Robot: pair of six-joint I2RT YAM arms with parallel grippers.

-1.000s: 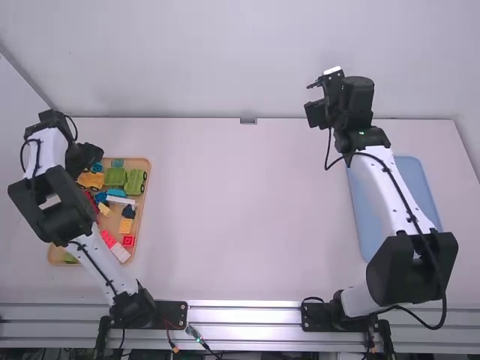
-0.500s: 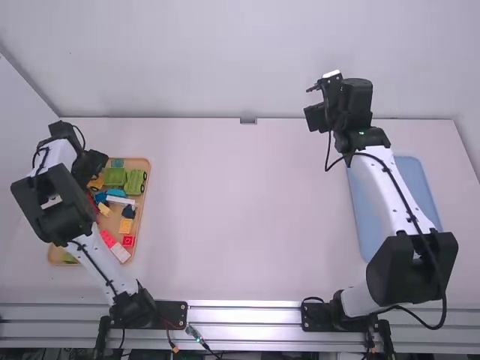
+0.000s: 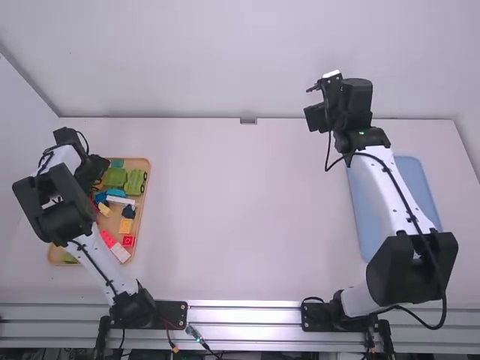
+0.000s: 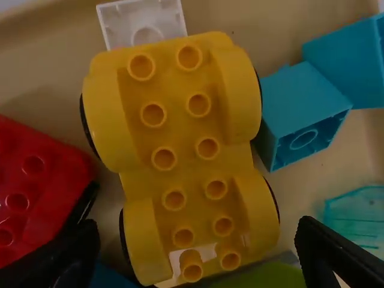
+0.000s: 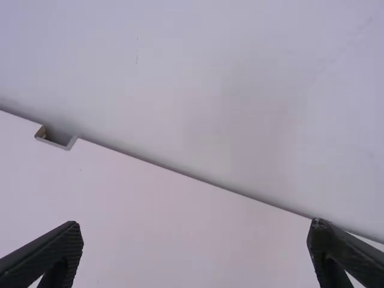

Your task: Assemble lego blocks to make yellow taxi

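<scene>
The left end effector (image 3: 94, 169) hangs over the far end of the wooden tray (image 3: 147, 174), its fingers spread, with nothing gripped. Directly below it, in line with the gap between its fingers, lies the yellow wheeled base (image 4: 183, 162), studs up, touching neither fingertip. A red studded block (image 4: 36, 186) sits on one finger's side of that base, while bright blue blocks (image 4: 303, 108) and a clear teal block (image 4: 357, 219) lie on the other finger's side. A whitish block (image 4: 141, 23) is at the end of the base farther from the fingertips, and a green piece (image 4: 264, 276) shows near the closer end. In the high view, two green wheeled pieces (image 3: 135, 182) are just right of the left end effector in the tray. Nearer the arm's base than the end effector are a small yellow block (image 3: 104, 209), an orange-yellow block (image 3: 126, 226) and a red block (image 3: 128, 241). The right end effector (image 3: 316, 115) is well apart from all these, near the far edge of the white tabletop (image 3: 240, 225); its fingers are wide apart and hold nothing. The blue tray (image 3: 427, 196) lies nearer the camera than it, to its right.
</scene>
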